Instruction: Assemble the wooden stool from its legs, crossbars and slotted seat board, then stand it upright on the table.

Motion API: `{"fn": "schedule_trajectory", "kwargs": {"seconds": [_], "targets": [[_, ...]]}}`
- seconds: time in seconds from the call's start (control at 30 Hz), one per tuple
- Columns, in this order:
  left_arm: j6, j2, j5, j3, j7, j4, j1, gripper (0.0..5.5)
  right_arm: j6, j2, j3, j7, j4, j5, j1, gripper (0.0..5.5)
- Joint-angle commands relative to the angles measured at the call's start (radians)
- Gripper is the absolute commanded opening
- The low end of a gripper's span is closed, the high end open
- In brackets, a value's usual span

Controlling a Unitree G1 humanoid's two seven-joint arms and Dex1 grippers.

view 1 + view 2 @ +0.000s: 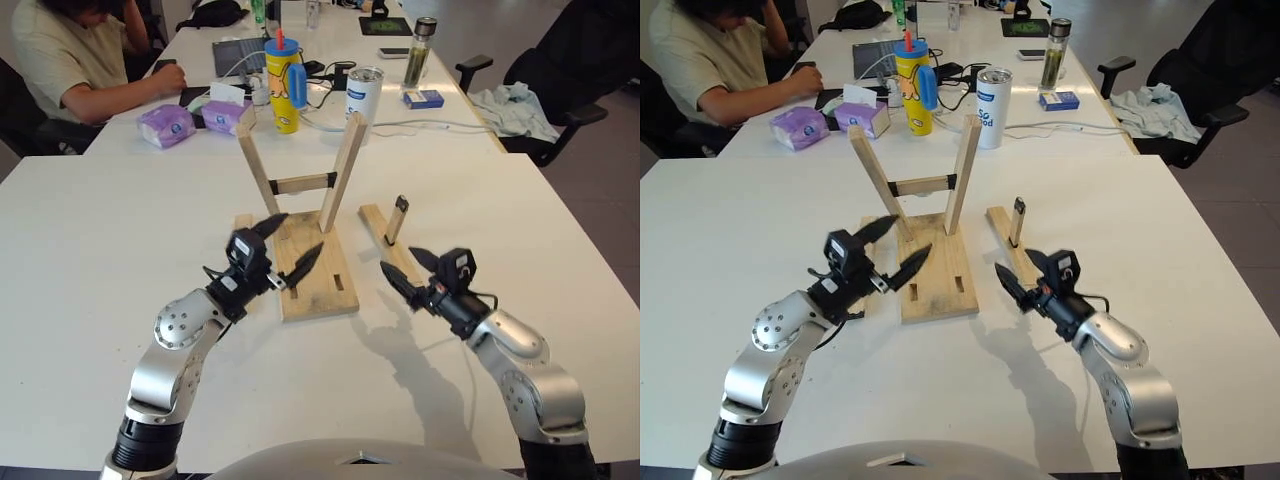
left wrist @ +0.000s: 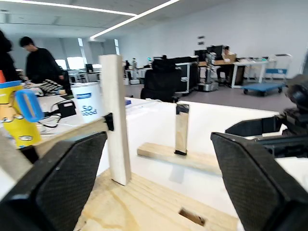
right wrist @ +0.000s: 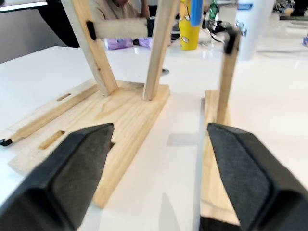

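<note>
Two open, empty grippers hover by a half-built stool.
The left gripper (image 1: 303, 232), spread wide, hangs over the slotted seat board (image 1: 318, 275), which lies flat on the white table (image 1: 110, 230) with two legs (image 1: 346, 165) standing in it, joined by a crossbar (image 1: 302, 183). The right gripper (image 1: 398, 258), equally wide, sits at the near end of a loose leg (image 1: 377, 219) just right of the board.

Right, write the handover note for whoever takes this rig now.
Left end effector: open, empty, by the left side of the seat board.
Right end effector: open, empty, beside the loose leg lying right of the board, a short crossbar upright in it.
A fourth leg lies along the board's left edge.
Done: two legs, joined by a crossbar, stand in the board.
To do: fit the other leg pair, then stand it upright.
</note>
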Motion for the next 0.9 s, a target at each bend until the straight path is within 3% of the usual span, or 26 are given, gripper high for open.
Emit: {"fn": "schedule_trajectory", "kwargs": {"seconds": [0.03, 0.23, 0.5, 0.9], "targets": [[-0.132, 0.112, 0.222, -0.125, -0.049, 0.081, -0.013, 4.00, 0.087, -0.014, 0.007, -0.048, 0.099, -0.028, -0.089, 4.22], [-0.303, 0.164, 0.415, -0.245, -0.079, 0.229, -0.060, 4.00, 0.196, -0.042, 0.070, -0.057, 0.327, -0.100, -0.311, 4.22], [-0.429, 0.184, 0.610, -0.283, -0.012, 0.369, -0.115, 4.00, 0.306, -0.047, 0.111, -0.045, 0.495, -0.142, -0.445, 4.22], [-0.462, 0.223, 0.652, -0.245, -0.016, 0.468, -0.151, 4.00, 0.292, -0.013, 0.099, -0.067, 0.509, -0.152, -0.469, 2.10]]}}
